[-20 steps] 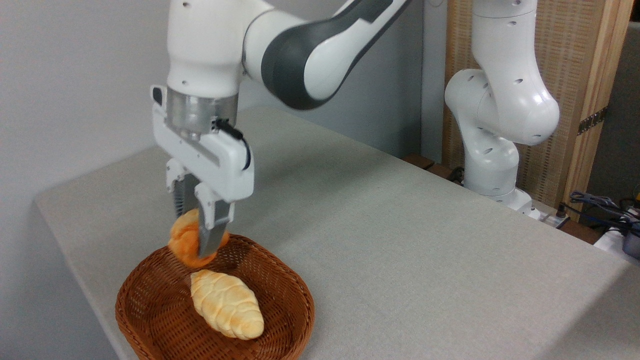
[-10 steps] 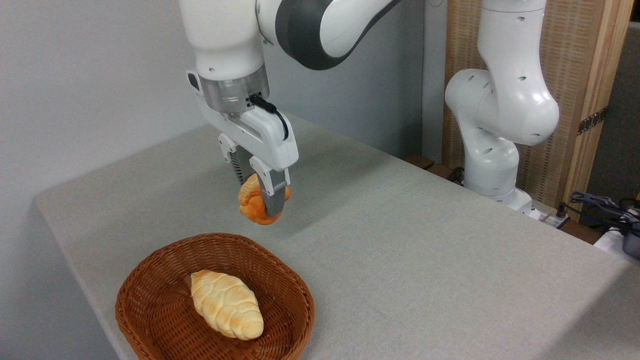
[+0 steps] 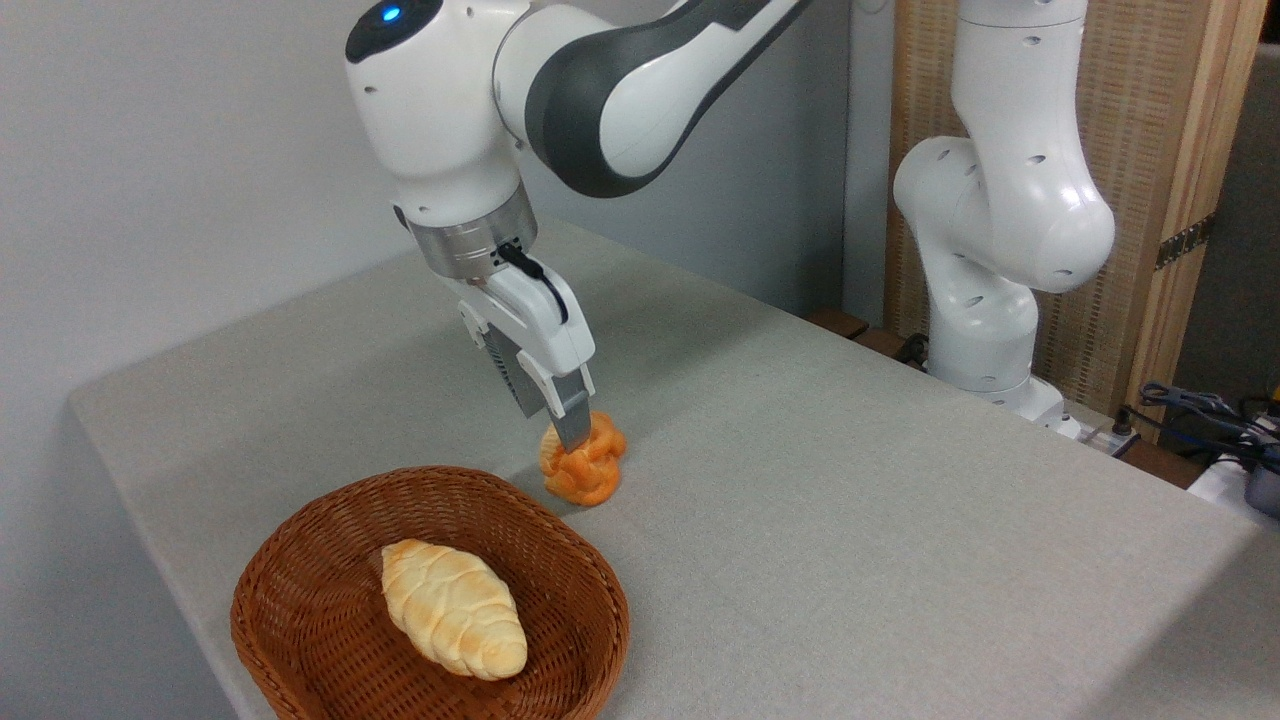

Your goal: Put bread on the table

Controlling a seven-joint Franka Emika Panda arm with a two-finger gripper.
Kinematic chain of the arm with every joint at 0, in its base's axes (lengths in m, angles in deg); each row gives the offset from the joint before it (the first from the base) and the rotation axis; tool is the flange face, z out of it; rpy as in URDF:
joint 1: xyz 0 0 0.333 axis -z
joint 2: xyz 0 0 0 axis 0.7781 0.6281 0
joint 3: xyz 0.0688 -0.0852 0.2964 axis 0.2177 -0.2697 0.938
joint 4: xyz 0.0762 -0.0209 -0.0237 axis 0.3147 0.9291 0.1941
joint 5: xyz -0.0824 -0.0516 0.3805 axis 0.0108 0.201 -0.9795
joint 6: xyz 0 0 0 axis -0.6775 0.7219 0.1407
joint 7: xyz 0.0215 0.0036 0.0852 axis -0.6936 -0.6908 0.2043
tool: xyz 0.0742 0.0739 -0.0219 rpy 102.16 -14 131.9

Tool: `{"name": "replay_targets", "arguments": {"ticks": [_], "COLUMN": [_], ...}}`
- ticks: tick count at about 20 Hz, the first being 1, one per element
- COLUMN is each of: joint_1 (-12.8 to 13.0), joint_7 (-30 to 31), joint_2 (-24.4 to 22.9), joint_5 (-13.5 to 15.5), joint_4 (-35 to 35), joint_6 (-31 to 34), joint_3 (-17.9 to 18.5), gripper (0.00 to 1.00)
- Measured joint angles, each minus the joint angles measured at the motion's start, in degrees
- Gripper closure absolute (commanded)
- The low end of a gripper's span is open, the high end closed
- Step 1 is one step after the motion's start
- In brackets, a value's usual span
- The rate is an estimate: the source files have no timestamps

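1. You've got the small golden-orange knotted bun (image 3: 585, 470) sitting on the light grey-beige cloth tabletop (image 3: 850, 500), just past the far rim of the brown wicker basket (image 3: 300, 600), outside it.
2. The bun's underside meets the cloth; a small shadow sits tight against its left side.
3. Your white two-finger gripper (image 3: 565, 440) is angled down and to the right from the wrist, fingertips at the top of the bun.
4. The near finger (image 3: 570, 415) overlaps the bun's upper left; the other finger is in plain view to its left.
5. Grip state: the fingers have let go of the bun. A gap is visible between the left finger and the bun.
6. A black cable loops along the gripper body below the silver wrist ring (image 3: 470, 240).
7. A blue light (image 3: 390, 13) shows on top of the white arm segment above the wrist.
8. In the basket lies a pale braided oval loaf (image 3: 452, 610), lengthwise from upper left to lower right, well apart from the bun and gripper.
9. The arm's white base column (image 3: 990, 250) stands at the table's far right edge, in front of a woven wood-framed screen (image 3: 1150, 150).
10. Cables and a power strip (image 3: 1200, 420) lie off the table, far right.
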State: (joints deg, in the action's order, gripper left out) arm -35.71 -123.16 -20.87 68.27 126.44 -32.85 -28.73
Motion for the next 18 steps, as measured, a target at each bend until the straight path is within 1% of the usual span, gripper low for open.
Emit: {"name": "replay_targets", "arguments": {"ticks": [2, 8, 13, 15, 18], "joint_1": [0.4, 0.4, 0.3, -0.1, -0.4], "joint_7": [0.0, 0.0, 0.0, 0.0, 0.0], "joint_2": [0.5, 0.5, -0.3, -0.6, -1.1], "joint_5": [0.0, 0.0, 0.0, 0.0, -0.5], "joint_4": [0.0, -0.9, -6.1, -7.8, -8.6], "joint_6": [-0.1, -0.4, -0.8, -2.6, -4.8], "joint_3": [0.0, 0.0, 0.6, 0.7, 2.2], "gripper": [0.0, 0.0, 0.0, 0.0, 0.0]}}
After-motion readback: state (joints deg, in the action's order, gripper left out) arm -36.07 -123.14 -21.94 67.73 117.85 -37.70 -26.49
